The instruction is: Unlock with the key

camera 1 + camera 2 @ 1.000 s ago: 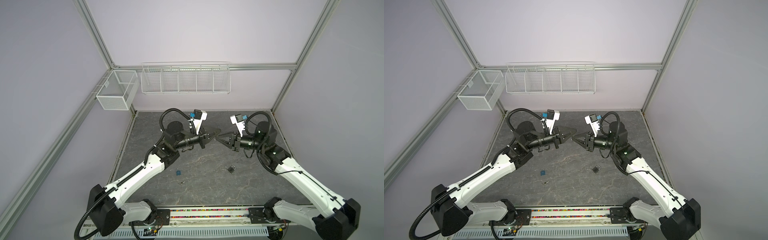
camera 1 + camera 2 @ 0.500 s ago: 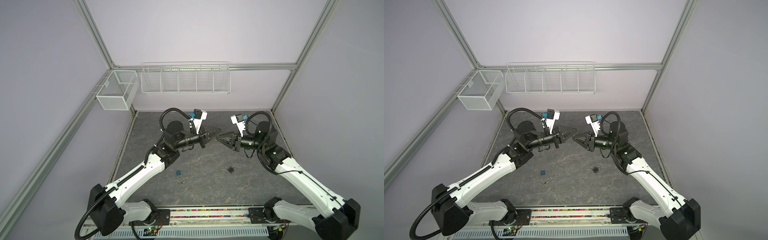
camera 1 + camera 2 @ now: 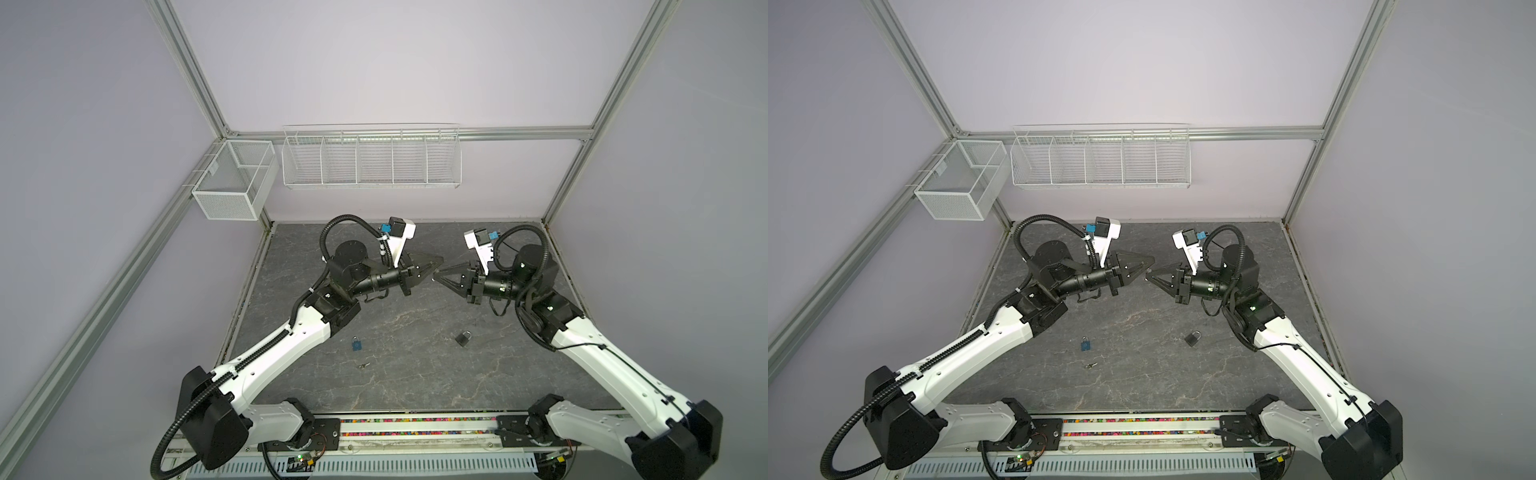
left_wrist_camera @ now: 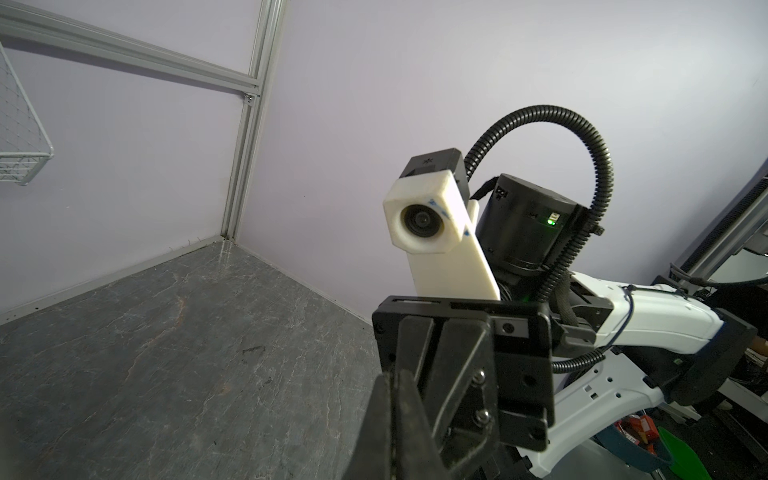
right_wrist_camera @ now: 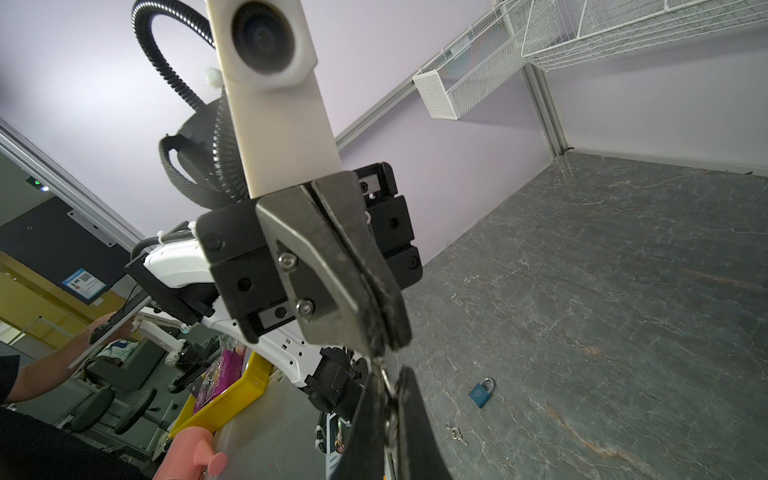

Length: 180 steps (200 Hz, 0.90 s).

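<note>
While aloft, key (image 5: 383, 371) (between end effectors (image 5: 379, 345) (image 5: 390, 384))

– What's closest?
– The left gripper (image 4: 395, 428), a dark blur right at the lens, seen as one closed mass. It overlaps the right gripper (image 4: 440, 415), which faces us head-on, its black fingers (image 4: 465, 374) meeting with no gap.

– Anything mounted on that one?
– A white camera (image 4: 419, 220) on a slanted bracket, lens towards us. Behind it are a black motor (image 4: 523, 224) with a green light, a ribbed hose (image 4: 582, 137) looping over it, and a white arm link (image 4: 665, 316).

– And the surroundings?
– Grey marbled floor (image 4: 166, 353), lilac walls (image 4: 374, 83), an aluminium post (image 4: 245, 137) in the corner, and part of a wire basket (image 4: 16, 124).
</note>
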Tool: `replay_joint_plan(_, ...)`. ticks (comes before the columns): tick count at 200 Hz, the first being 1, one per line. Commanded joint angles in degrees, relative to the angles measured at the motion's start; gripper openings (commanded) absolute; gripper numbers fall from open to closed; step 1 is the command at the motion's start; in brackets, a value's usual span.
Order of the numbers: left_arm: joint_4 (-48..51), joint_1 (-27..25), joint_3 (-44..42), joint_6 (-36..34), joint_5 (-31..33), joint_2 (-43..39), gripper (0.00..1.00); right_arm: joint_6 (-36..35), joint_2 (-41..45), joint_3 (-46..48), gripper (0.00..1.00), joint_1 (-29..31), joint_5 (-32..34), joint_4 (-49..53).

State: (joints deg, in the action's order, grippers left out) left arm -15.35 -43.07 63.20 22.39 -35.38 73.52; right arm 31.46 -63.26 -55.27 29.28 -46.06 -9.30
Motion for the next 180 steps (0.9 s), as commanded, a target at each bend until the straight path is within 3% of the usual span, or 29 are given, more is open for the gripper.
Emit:
replay_joint_plan(1,0.7,0.2,2.4,-0.6,0.4,0.5,0.1,-1.4,1.2,0.2,0.06,-0.2,-1.2,-1.0)
replay_joint_plan(9,1.5,0.2,2.8,-0.6,1.3,0.3,0.35,-1.7,1.3,-0.1,0.06,-0.4,-1.1,-0.2)
replay_joint_plan(17,2.3,0.3,3.1,-0.8,2.0,0.2,0.52,-2.1,1.4,-0.6,0.06,-0.5,-0.6,1.3)
replay_joint_plan(25,3.1,0.3,3.2,-0.9,2.8,-0.2,0.64,-2.8,1.6,-1.2,0.06,-0.7,0.1,4.0)
replay_joint_plan(35,3.7,0.5,3.0,-0.7,3.8,-0.8,0.72,-4.0,2.3,-1.7,0.06,-1.2,2.0,8.2)
replay_joint_plan(75,4.0,0.2,-1.9,7.2,15.9,-2.5,0.75,-5.5,6.5,0.8,0.06,-4.8,11.5,21.1)
replay_joint_plan(108,19.1,-5.2,0.1,3.7,29.1,-0.7,0.77,-2.7,10.2,4.5,0.06,-9.8,15.5,26.6)
replay_joint_plan(138,28.1,-8.9,1.3,4.2,30.6,3.6,0.79,-1.2,9.4,6.1,0.06,-17.2,12.3,34.8)
replay_joint_plan(180,35.8,-15.5,5.8,2.9,34.4,13.7,0.76,-3.4,8.6,7.9,0.06,-25.5,14.1,44.5)
